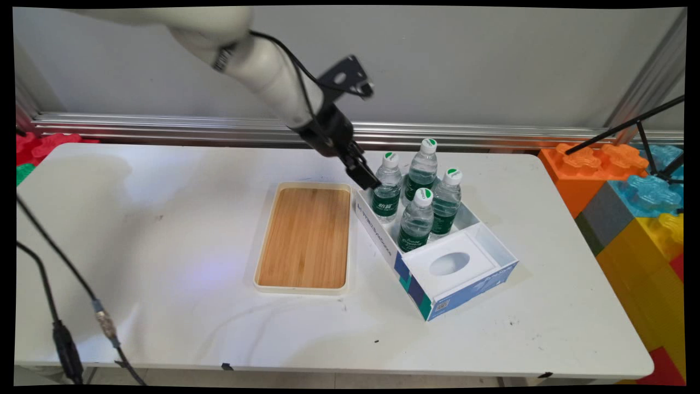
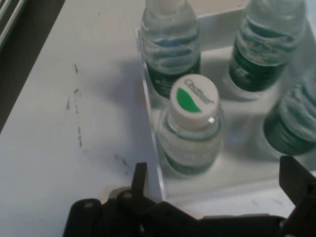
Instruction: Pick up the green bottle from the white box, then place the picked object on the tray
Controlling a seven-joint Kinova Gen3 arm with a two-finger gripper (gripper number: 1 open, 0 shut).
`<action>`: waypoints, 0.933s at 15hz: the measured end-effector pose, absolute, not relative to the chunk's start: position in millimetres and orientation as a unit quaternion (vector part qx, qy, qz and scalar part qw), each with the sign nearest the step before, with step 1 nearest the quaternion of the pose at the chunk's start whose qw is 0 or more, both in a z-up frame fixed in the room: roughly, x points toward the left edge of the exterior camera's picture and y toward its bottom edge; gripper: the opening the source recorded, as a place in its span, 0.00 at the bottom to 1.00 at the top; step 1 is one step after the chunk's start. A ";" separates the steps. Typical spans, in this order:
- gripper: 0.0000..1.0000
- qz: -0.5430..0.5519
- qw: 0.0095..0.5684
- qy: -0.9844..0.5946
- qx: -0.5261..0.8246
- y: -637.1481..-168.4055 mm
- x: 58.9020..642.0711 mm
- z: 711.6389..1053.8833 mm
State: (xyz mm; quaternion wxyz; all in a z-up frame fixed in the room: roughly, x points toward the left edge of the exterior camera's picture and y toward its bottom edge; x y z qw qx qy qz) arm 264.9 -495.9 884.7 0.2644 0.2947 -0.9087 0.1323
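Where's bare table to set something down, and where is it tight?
Free: the table left of the wooden tray, the front strip below tray and box, and the right end past the box. Tight: the box's far half, packed with four bottles, the hand open over the nearest one.

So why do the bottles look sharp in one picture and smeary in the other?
Main view: the four water bottles stand crisp, with soft shadows on the white table. Hand view: the nearest bottle's cap is fairly clear, the bottles behind it smear, and the open pincer is a dark outline.
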 end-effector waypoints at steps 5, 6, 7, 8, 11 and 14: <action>1.00 0.140 0.276 -0.905 0.291 -520.4 240.0 840.4; 1.00 0.141 0.276 -0.905 0.290 -523.3 237.4 834.6; 1.00 0.142 0.277 -0.905 0.289 -525.1 235.9 831.1; 1.00 0.144 0.277 -0.905 0.288 -527.3 234.0 826.1; 1.00 0.149 0.279 -0.906 0.283 -532.6 229.4 812.7; 0.00 0.150 0.280 -0.906 0.279 -533.8 227.6 807.2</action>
